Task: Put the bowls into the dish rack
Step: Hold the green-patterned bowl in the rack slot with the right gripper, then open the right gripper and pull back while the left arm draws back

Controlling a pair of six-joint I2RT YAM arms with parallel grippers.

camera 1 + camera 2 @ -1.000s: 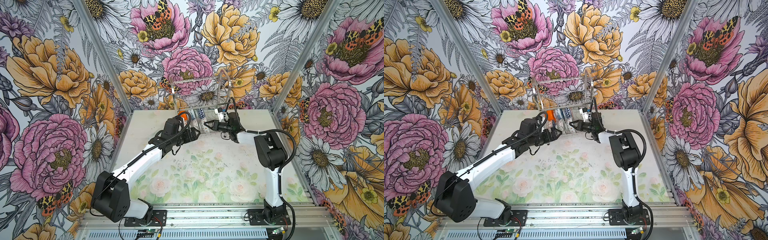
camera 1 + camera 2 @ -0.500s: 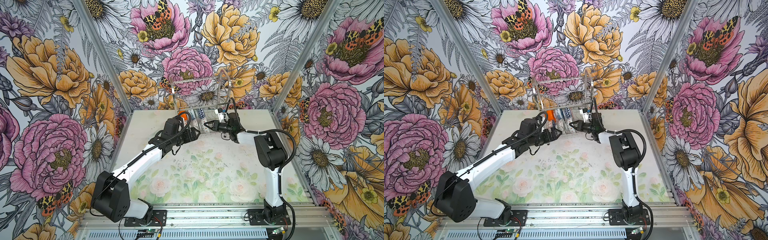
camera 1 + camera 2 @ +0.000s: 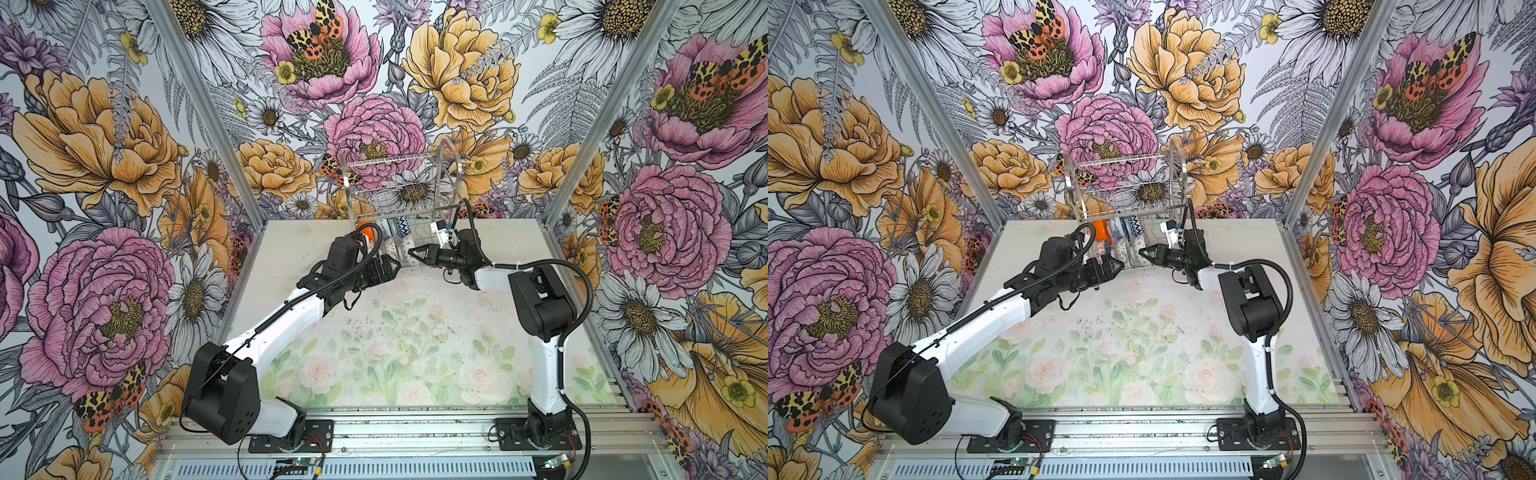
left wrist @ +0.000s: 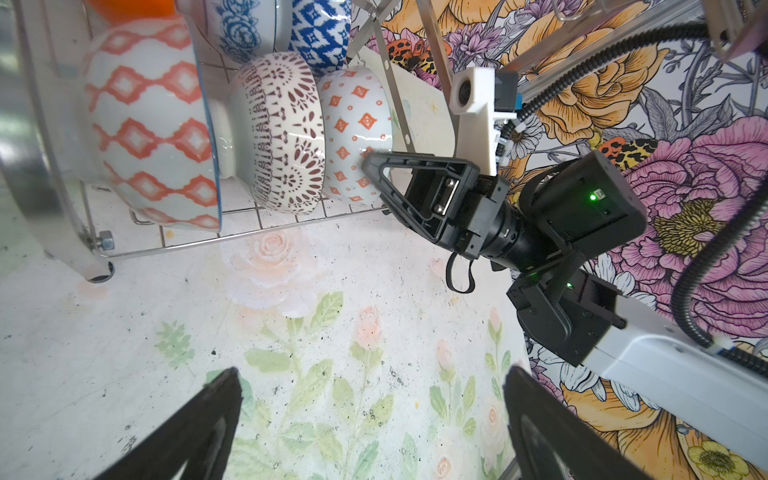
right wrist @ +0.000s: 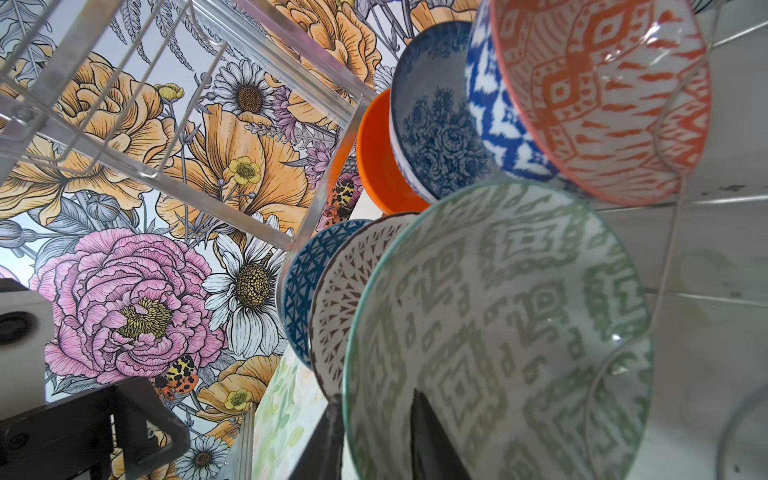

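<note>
Left wrist view: bowls line dish rack; left gripper released, right gripper hold unclear.

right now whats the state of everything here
silver two-tier wire dish rack, upright, holding bowls
grey-green patterned ceramic bowl, racked on edge, right claw astride rim
brown-white patterned bowl, racked on edge
blue-lined orange-diamond bowl, racked on edge
plain orange bowl, racked on edge
blue floral bowl, racked on edge
blue-white ikat bowl, racked on edge
orange-white patterned bowl, racked on edge
left claw, open, empty
right claw, grip unclear
</note>
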